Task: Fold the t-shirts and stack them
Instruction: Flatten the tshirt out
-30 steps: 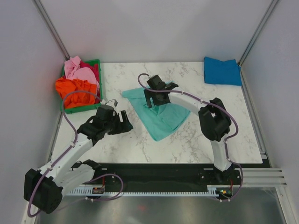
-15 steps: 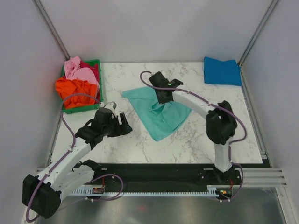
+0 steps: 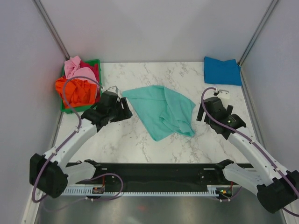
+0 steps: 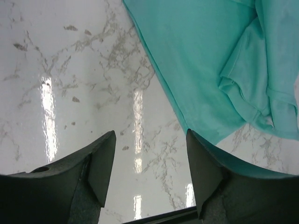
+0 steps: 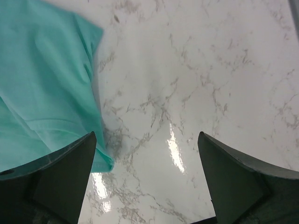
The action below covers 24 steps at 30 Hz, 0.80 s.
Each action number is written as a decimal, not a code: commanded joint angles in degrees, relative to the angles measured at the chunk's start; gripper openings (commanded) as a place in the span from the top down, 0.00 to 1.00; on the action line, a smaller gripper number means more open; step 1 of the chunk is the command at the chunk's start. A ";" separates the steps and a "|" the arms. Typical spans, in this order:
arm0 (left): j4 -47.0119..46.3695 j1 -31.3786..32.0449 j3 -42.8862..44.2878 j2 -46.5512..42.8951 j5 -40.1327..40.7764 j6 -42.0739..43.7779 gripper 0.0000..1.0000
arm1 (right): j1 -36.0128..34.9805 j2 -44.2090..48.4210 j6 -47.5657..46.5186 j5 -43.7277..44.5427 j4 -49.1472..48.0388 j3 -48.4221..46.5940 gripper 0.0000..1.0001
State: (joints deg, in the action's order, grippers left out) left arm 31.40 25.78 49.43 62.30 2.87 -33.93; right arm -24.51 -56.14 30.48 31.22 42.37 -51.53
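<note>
The left gripper (image 3: pixel 123 111) is spread wide and holds nothing; its wrist view shows only bare marble between the two fingers (image 4: pixel 100 163). It sits just left of centre in the top view, at the left edge of the mint-teal shirt (image 3: pixel 163 109). In the wrist view the lower tip of the cloth ends right at the right-hand finger, and I cannot tell whether they touch.

The right gripper (image 3: pixel 202 111) is also wide open and empty. It hangs just off the shirt's right edge, at the centre right of the top view. Its wrist view has the cloth in the left part of the frame and bare table (image 3: pixel 140 140) in the gap.

The mint-teal shirt lies flat in the middle of the table. Its right side is doubled over itself in loose folds, and one corner points toward the bottom of the frame.

A blue shirt (image 3: pixel 222 71) lies folded at the upper right corner of the table. At the upper left, a green crate (image 3: pixel 79 110) holds an orange shirt (image 3: pixel 74 89), a pink shirt (image 3: pixel 77 70) and a red shirt (image 3: pixel 95 70) heaped together.
</note>
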 commanded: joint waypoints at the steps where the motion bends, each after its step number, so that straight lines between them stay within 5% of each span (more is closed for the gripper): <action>1: -2.74 -1.25 8.02 8.60 5.11 1.76 0.32 | -0.10 1.64 2.22 -5.98 -4.03 1.34 0.02; 12: -6.16 -14.18 29.13 44.63 -0.76 1.59 0.42 | -0.27 9.10 0.11 -20.67 -4.14 6.17 0.02; 24: -8.46 -15.32 41.88 58.54 -1.03 -0.26 0.45 | -0.71 12.55 -1.39 -30.08 -3.96 6.44 0.02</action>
State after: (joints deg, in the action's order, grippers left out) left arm 25.30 10.83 87.90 120.03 1.34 -33.08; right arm -24.97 -44.16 30.11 3.92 39.53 -45.12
